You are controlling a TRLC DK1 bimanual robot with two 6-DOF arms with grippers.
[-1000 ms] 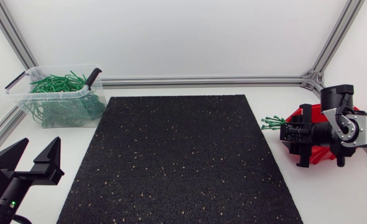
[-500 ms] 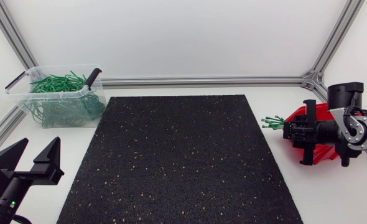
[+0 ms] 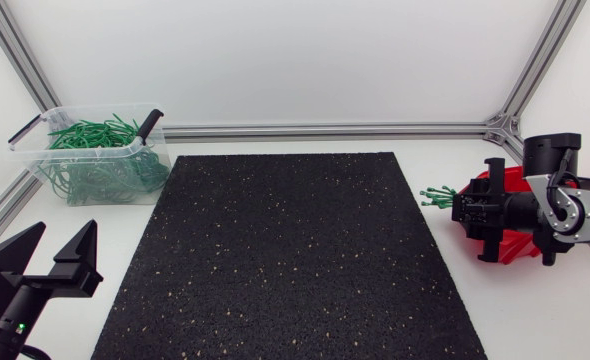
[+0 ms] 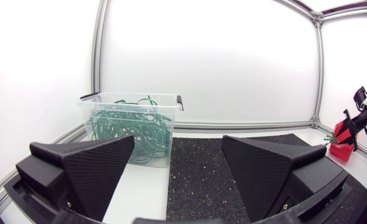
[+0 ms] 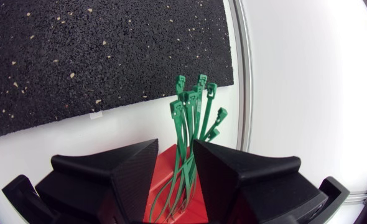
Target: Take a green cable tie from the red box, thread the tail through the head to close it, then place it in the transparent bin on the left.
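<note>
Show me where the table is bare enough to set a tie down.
The whole black mat is bare, between the transparent bin and the red box. The white tabletop behind the mat is free too. Crowded: the right edge, where the right gripper hangs over the green cable ties.

Mid-table: mat (image 3: 290,255). Behind its left corner, at table's far left: bin (image 3: 80,150), w/ heap of looped ties (image 3: 95,132) in it. Right of mat, near table's right edge: box (image 3: 515,181), w/ cable ties (image 3: 437,196) in it, heads poking out twd mat. Over box: R gripper (image 3: 475,211), cable ties btw its fingers. Front left, beside mat's near corner, well apart from bin: L gripper (image 3: 63,240).
</note>
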